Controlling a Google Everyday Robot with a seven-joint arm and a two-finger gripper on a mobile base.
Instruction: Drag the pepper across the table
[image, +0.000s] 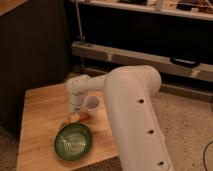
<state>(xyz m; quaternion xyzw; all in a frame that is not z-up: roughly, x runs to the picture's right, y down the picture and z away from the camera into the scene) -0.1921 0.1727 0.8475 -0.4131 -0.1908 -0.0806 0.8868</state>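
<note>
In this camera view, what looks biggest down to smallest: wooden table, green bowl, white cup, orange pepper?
1. table
2. green bowl
3. white cup and pepper: unsure between these two, since the gripper, low beside the cup, hides part of the pepper.

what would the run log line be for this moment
gripper: low at pepper | pepper: on table, between green bowl and white cup

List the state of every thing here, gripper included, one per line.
gripper: down at the table, at the pepper.
pepper: lying on the table, just behind the green bowl.
green bowl: upright, near the front edge.
white cup: upright, opening up.
</note>
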